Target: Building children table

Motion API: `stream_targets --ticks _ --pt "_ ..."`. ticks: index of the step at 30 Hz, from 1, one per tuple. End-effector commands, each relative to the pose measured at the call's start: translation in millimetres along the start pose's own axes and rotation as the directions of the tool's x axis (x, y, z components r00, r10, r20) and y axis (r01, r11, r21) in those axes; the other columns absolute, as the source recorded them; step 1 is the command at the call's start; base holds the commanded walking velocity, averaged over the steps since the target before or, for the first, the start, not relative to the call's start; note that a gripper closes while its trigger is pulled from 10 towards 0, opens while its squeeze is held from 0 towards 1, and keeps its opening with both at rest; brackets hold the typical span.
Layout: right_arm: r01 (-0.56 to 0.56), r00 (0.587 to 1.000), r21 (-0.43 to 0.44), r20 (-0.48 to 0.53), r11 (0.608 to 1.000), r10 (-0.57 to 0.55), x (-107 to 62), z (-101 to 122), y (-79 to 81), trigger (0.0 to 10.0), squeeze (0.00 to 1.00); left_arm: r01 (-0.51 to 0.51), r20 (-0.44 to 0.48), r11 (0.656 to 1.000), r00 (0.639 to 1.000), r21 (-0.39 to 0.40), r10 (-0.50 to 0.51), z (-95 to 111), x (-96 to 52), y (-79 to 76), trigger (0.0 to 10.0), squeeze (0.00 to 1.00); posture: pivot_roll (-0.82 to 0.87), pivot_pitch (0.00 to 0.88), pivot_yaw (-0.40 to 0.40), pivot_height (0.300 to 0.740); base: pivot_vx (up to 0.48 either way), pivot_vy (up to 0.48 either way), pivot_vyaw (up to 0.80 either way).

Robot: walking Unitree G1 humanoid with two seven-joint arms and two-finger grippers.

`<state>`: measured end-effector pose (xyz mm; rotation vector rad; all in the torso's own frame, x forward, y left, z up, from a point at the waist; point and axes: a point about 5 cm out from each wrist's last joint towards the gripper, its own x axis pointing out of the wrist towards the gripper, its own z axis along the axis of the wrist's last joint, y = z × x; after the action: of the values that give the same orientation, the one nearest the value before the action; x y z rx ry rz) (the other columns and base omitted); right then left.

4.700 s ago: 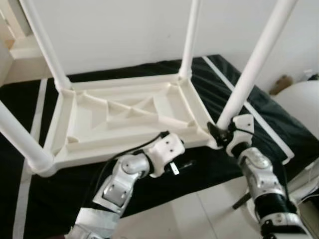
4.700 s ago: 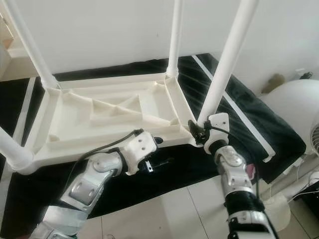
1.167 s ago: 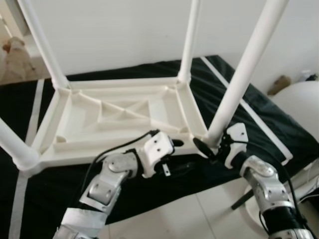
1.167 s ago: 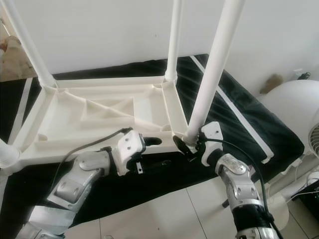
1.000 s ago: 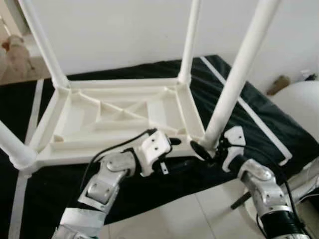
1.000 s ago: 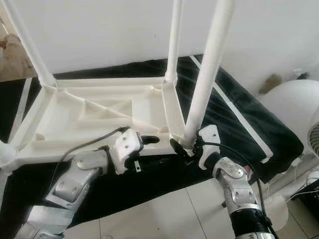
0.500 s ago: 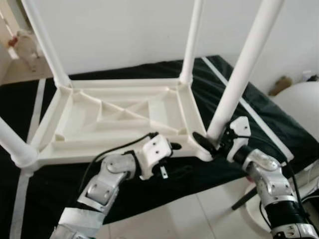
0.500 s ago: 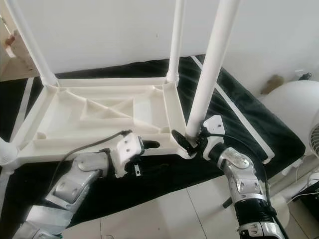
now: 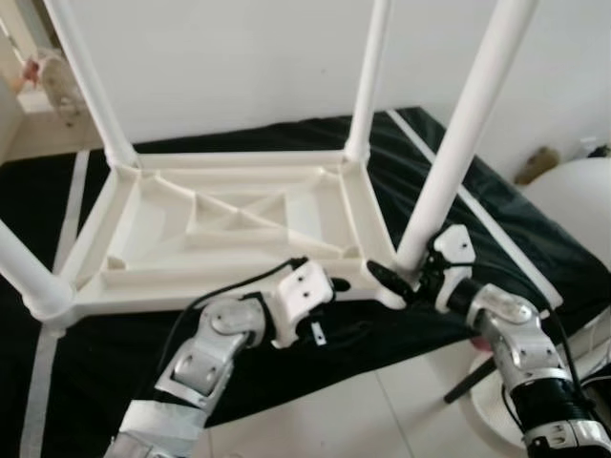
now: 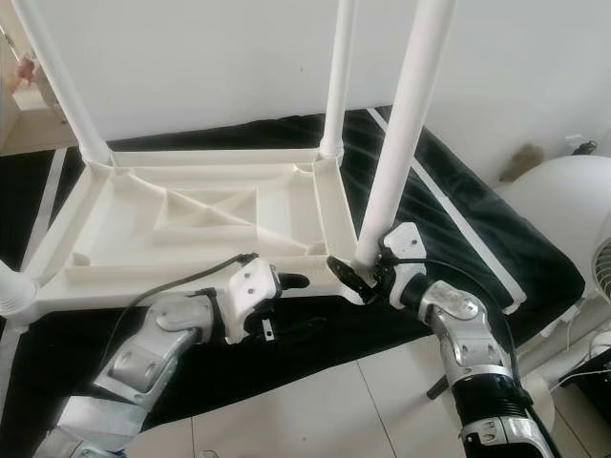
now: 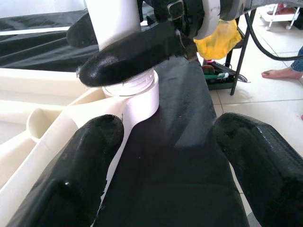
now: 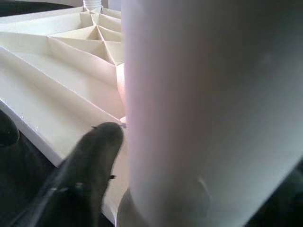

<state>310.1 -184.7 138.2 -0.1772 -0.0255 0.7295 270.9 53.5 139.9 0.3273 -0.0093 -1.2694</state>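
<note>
Black mat (image 9: pixel 458 229) under upturned table (image 9: pixel 229 219); right tool (image 9: pixel 401 279) open around near leg (image 9: pixel 458 143), left tool (image 11: pixel 165 161) open beside.

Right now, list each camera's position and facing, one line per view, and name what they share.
Left eye: head, looking down on the upturned table; both arms show.
Right eye: same, shifted.
Left wrist: along the open left end effector, facing the near right leg.
Right wrist: right end effector open around that leg.
Shared: the leg's socket.
</note>
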Motion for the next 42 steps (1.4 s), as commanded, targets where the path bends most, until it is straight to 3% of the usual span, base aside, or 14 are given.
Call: stream_targets --ticks 1,9,10,11,12,16,23,30,34,37,38,42 --pt "-0.015 1.0 -0.01 -0.006 1.0 0.014 -1.3 0 -0.5 0.0 0.0 -0.131 -0.018 0.991 0.991 -0.006 0.131 -5 -1.8 4.5 10.0 0.0 -0.08 0.024 -0.018 0.74 0.0 0.0 0.0" --pt "-0.002 1.0 0.017 -0.02 1.0 0.002 -6.2 -5 2.7 0.0 0.0 -0.178 -0.009 0.984 0.984 0.009 0.178 -2 -1.3 8.9 10.0 0.0 -0.08 0.018 -0.022 0.74 0.0 0.0 0.0" --pt "0.008 1.0 0.013 -0.023 1.0 -0.007 -6.9 -5 3.4 4.2 0.0 -0.181 -0.007 0.983 0.983 0.013 0.181 -2 -1.4 9.0 10.0 0.0 -0.08 0.016 -0.022 0.74 0.0 0.0 0.0" --pt "0.008 1.0 0.013 -0.023 1.0 -0.007 -6.9 -5 3.4 4.2 0.0 -0.181 -0.007 0.983 0.983 0.013 0.181 -2 -1.4 9.0 10.0 0.0 -0.08 0.016 -0.022 0.74 0.0 0.0 0.0" --pt "0.024 0.999 0.026 -0.025 0.999 -0.023 -7.5 -7 5.5 10.0 0.0 -0.186 -0.006 0.982 0.983 0.015 0.186 -1 -1.5 9.3 10.0 0.0 -0.08 0.012 -0.023 0.74 0.0 0.0 0.0" --pt "0.056 0.998 0.046 -0.02 0.997 -0.055 -6.6 -10 11.0 10.0 0.0 -0.195 0.001 0.981 0.981 0.013 0.195 0 -1.5 10.0 10.0 0.0 -0.08 0.012 -0.023 0.74 0.0 0.0 0.0" --pt "0.215 0.977 0.075 -0.022 0.974 -0.214 -4.7 -12 13.6 10.0 0.0 -0.208 0.011 0.978 0.978 0.017 0.207 2 -0.1 9.9 10.0 0.0 -0.09 0.009 -0.018 0.74 0.0 0.0 0.0" --pt "0.406 0.913 0.145 -0.012 0.902 -0.408 -0.2 -8 20.7 10.0 0.0 -0.213 0.006 0.977 0.977 0.022 0.213 1 -0.2 10.3 10.0 0.0 -0.09 0.008 -0.01 0.74 0.0 0.0 0.0" --pt "0.629 0.773 0.225 -0.074 0.744 -0.631 7.3 -9 28.2 10.0 0.0 -0.201 0.007 0.98 0.98 -0.001 0.201 1 0.1 9.1 10.0 0.0 -0.09 0.004 -0.009 0.74 0.0 0.0 0.0" --pt "0.687 0.719 0.224 -0.065 0.692 -0.692 10.7 -7 31.8 10.0 0.0 -0.155 0.015 0.987 0.988 -0.041 0.156 0 0.4 5.7 10.0 0.0 -0.08 0.001 -0.012 0.74 0.0 0.0 0.0" --pt "0.733 0.667 0.252 -0.085 0.631 -0.74 12.5 -9 35.8 10.0 0.0 -0.133 0.027 0.99 0.991 -0.037 0.134 2 -0.2 2.8 10.0 0.0 -0.08 0.001 -0.012 0.74 0.0 0.0 0.0" --pt "0.761 0.631 0.265 -0.092 0.592 -0.771 15.9 -9 44.6 10.0 0.0 -0.15 0.028 0.988 0.988 -0.016 0.151 2 -1.3 3.6 10.0 0.0 -0.08 0.0 -0.007 0.74 0.0 0.0 0.0"
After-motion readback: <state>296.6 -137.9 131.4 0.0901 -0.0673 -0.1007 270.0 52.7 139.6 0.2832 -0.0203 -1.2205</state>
